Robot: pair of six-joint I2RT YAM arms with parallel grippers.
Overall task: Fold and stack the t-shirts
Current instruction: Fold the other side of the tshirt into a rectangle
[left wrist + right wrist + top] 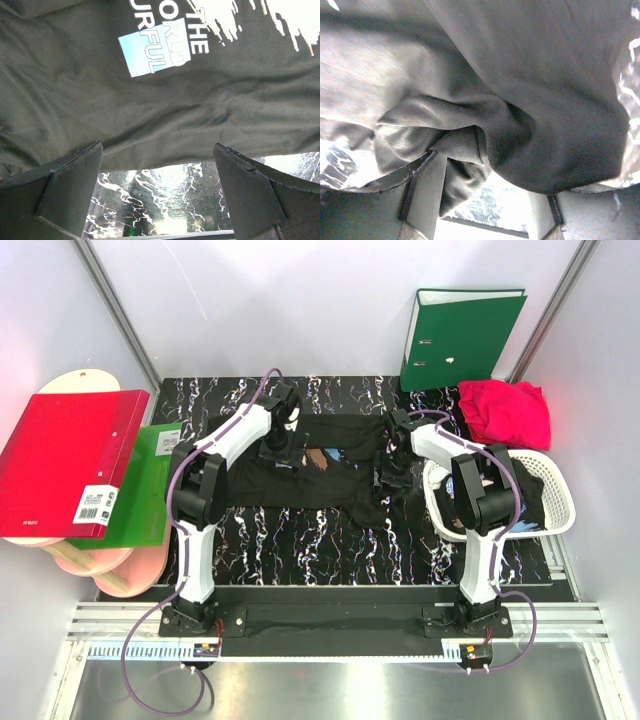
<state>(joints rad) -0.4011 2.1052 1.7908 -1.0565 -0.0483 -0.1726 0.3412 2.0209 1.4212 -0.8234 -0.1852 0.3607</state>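
Observation:
A black t-shirt (330, 475) with a tan, white and blue chest print lies spread on the marbled table. My left gripper (279, 452) hovers above its left part. In the left wrist view the left gripper (157, 195) is open, its fingers (70, 187) straddling the shirt's hem (165, 150) with bare table between them. My right gripper (394, 476) is at the shirt's right side. In the right wrist view the right gripper (490, 205) is open, with a bunched fold of the black cloth (470, 145) hanging between the jaws. A crimson-pink t-shirt (505, 412) lies at the back right.
A white lattice basket (560, 508) at the right holds more black cloth (528, 495). A green binder (460, 335) stands at the back. A red binder (65, 460) lies over a green one (150, 495) on wooden boards at the left.

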